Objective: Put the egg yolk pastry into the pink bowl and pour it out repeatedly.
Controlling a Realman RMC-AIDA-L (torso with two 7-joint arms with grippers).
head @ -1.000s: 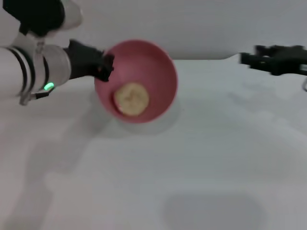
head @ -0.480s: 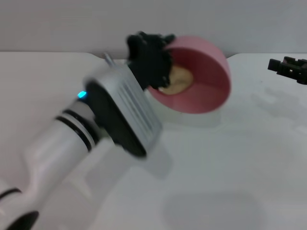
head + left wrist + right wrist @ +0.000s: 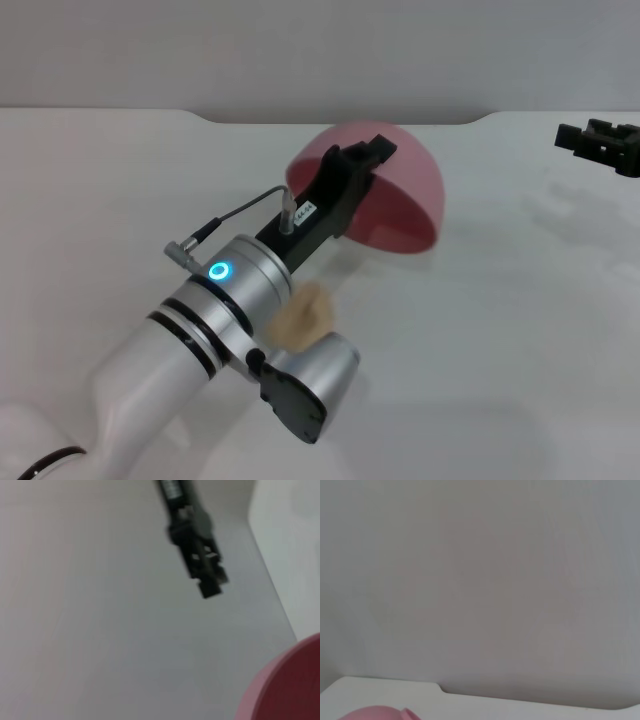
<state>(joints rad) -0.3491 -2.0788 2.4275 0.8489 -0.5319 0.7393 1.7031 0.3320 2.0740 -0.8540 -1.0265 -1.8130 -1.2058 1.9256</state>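
The pink bowl (image 3: 395,200) is lifted off the white table and tipped over, with its mouth turned down and toward me. My left gripper (image 3: 372,152) is shut on its rim from the near-left side. The egg yolk pastry (image 3: 303,314) shows as a blurred beige patch below the bowl, beside my left forearm and outside the bowl; I cannot tell if it touches the table. A slice of the pink bowl (image 3: 287,687) shows in the left wrist view, and another of the bowl (image 3: 375,713) in the right wrist view. My right gripper (image 3: 566,137) hangs parked at the far right.
The white table (image 3: 480,340) runs out to a grey wall (image 3: 320,50) behind it. The left wrist view shows the right gripper (image 3: 212,587) farther off against that wall.
My left arm has swung the bowl to the right and rolled it from upright to mouth-down. The pastry, inside the bowl before, has dropped out. The right arm has drawn back a little to the right.
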